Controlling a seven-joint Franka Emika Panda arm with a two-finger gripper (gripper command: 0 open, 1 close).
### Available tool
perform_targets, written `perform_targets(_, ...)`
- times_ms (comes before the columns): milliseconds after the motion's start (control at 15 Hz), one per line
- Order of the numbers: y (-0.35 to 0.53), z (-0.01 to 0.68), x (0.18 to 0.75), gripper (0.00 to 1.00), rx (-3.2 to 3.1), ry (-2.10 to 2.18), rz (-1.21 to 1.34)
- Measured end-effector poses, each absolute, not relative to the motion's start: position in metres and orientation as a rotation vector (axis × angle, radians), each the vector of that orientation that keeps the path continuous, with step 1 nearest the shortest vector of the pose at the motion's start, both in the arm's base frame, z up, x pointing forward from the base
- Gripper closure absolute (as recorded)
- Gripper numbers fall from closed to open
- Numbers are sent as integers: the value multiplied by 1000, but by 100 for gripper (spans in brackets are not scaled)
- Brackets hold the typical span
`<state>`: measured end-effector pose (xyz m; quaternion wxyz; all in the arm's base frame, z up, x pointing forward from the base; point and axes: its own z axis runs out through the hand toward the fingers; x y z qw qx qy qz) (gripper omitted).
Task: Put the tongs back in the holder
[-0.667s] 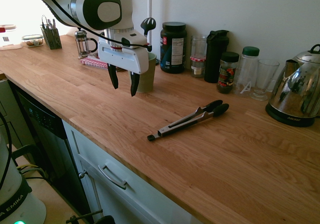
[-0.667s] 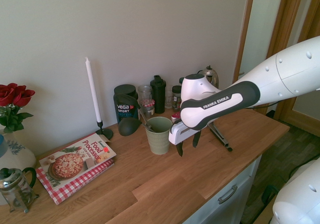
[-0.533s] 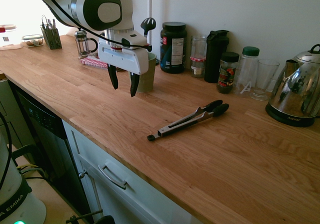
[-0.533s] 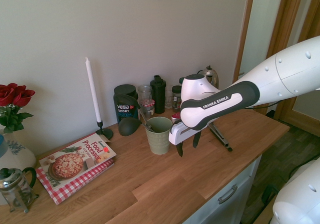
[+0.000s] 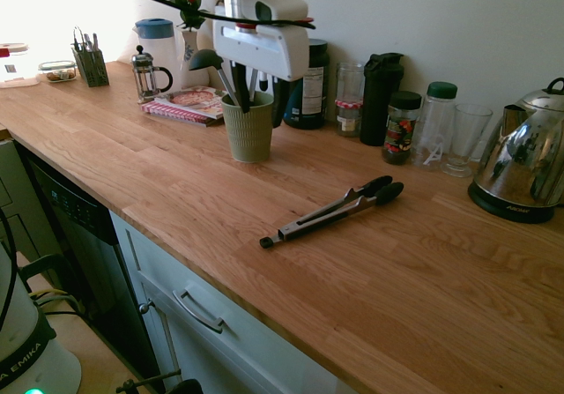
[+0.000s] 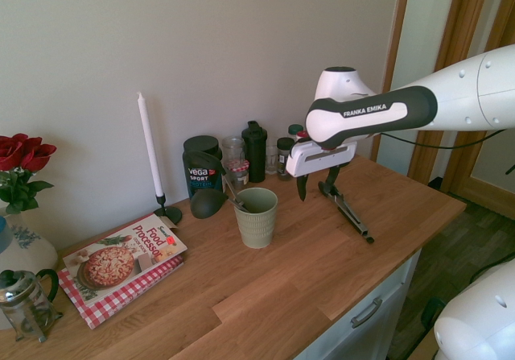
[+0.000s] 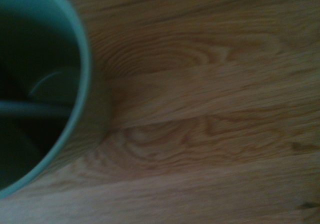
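Nearest first, can see the tongs [image 5: 330, 213] lying loose on the tabletop [image 5: 370, 315], well apart from the holder [image 5: 249, 134], with the small black knob toward the front edge and both black-tipped ends spread slightly toward the wall. In the second exterior view, can see those tips only in part, close to the claw [image 5: 260, 99] in the picture. Can see the holder upright beyond the tongs, with the ladle [image 5: 207, 60] leaning out over the rim. Can't sort out the other handles in the first exterior view, crossed by a dark finger. In the wrist view, get only a blurred, cut-off piece of the green rim, plus a dim bar across the opening, too dark to name.

Can see the claw hanging above the tabletop near the holder, pointing down, open and empty, with both fingers well apart. From the first exterior view, lose most of the arm [image 6: 402, 109] past the top edge; from the second, can follow it reaching in from the right, the forearm nearly level.

Farther back, can see the electric kettle [image 5: 526, 160] cut off at the picture's edge, the black shaker bottle [image 5: 382, 100], and the supplement tub [image 5: 307, 90], partly covered by the claw.
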<state>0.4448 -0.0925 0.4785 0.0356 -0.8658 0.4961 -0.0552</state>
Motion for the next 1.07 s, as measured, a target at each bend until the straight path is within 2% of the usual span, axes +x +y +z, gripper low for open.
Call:
perform_targets(600,-186,396,513,0,-2602,1672,-205)
perform_targets(1067,-216,368,526,0,-2607,1721,-179)
